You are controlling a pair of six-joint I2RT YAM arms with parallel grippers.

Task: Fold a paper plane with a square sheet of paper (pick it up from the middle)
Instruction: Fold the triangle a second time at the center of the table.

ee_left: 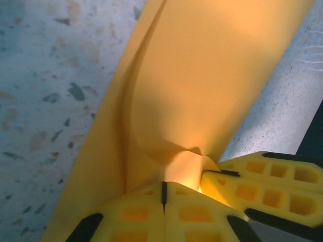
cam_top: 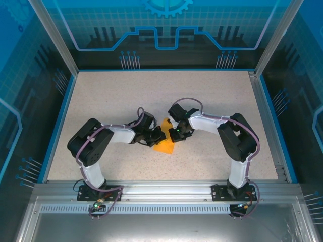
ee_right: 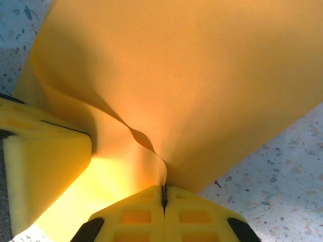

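1. Overhead, my left gripper (cam_top: 157,136) and right gripper (cam_top: 177,132) are both pinching the thin bright orange square sheet of paper (cam_top: 165,146) low over the speckled table (cam_top: 126,96).
2. Left wrist: the clamped paper (ee_left: 202,75) is bunching; pulling apart risks tearing it.
3. Right wrist: its pinched edge is buckling, risking crooked creases.

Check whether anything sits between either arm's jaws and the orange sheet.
Nothing visible stands in the way. The left gripper and the right gripper each have their jaws shut directly on the square sheet of paper. They pinch it side by side near its middle, with no other object between them.
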